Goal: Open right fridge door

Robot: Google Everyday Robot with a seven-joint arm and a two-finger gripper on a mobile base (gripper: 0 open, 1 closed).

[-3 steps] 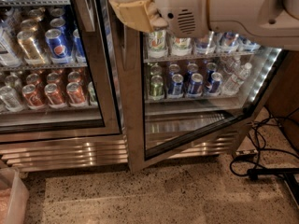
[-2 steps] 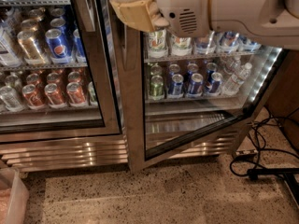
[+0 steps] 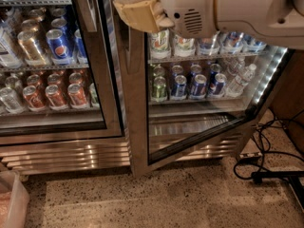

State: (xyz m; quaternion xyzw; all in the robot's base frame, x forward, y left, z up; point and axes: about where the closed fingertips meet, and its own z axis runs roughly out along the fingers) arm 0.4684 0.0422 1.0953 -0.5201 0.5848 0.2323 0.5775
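Gripper (image 3: 137, 11) sat high at free left edge of right fridge door (image 3: 137, 127), likely for leverage away from right hinge. Door stood partly open. Claw state: could not tell.

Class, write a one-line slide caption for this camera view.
Robot's tan-padded hand up by the free edge of the steel-framed glass right fridge door, which stands ajar.
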